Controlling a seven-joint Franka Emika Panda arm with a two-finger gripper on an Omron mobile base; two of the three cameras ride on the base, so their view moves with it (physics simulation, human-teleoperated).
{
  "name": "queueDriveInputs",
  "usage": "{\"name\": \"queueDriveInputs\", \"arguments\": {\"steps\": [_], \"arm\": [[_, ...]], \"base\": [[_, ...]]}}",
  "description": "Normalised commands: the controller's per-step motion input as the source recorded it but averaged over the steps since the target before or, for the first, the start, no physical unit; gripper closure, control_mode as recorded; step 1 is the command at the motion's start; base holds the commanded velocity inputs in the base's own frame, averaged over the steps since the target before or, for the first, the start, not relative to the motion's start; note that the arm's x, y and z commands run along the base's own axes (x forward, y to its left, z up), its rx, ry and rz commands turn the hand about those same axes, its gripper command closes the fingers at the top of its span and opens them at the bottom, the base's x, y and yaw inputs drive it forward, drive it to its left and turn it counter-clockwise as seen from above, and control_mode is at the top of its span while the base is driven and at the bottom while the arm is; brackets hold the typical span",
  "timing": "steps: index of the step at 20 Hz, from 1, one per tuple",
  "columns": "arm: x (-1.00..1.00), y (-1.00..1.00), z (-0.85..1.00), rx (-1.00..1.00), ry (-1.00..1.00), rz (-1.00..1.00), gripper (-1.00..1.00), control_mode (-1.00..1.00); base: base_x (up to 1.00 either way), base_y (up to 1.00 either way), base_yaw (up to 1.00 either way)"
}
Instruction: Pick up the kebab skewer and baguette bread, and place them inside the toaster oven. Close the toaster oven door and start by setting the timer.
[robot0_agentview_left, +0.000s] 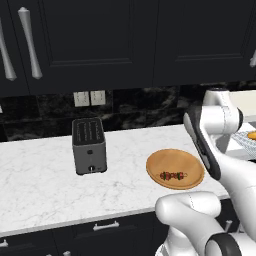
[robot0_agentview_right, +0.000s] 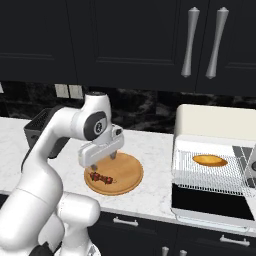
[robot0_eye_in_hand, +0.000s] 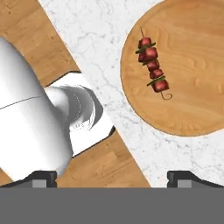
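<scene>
Gripper (robot0_agentview_right: 103, 161) hangs over the near-left part of the wooden plate (robot0_agentview_right: 127, 179), jaws spread wide, holding nothing. You see the kebab skewer (robot0_eye_in_hand: 152, 66) lying flat on that plate, below the fingers and apart from them. The baguette bread (robot0_agentview_right: 210, 160) rests on the rack inside the toaster oven (robot0_agentview_right: 210, 122), whose toaster oven door (robot0_agentview_right: 210, 202) is folded down open. A dark slot toaster (robot0_agentview_left: 89, 145) stands left of the plate.

You see a white-veined marble bench (robot0_agentview_left: 45, 185), smooth and faintly glossy — the round plate (robot0_agentview_right: 127, 175) is grained wood, matt; the slot toaster (robot0_agentview_left: 90, 155) looks brushed grey metal.
</scene>
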Motion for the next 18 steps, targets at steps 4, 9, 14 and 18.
{"name": "queueDriveInputs", "arguments": {"steps": [4, 9, 14, 18], "arm": [[0.59, 0.54, -0.17, 0.0, -0.02, -0.04, -1.0, -1.0], [0.61, 0.2, -0.44, 0.0, -0.08, 0.0, -1.0, -1.0], [0.52, 0.05, -0.54, 0.0, -0.12, 0.01, -1.0, -1.0], [0.15, 0.0, -0.68, 0.0, -0.09, 0.06, -1.0, -1.0]], "base": [[0.0, 0.0, 0.0], [0.0, 0.0, 0.0], [0.0, 0.0, 0.0], [0.0, 0.0, 0.0]]}}
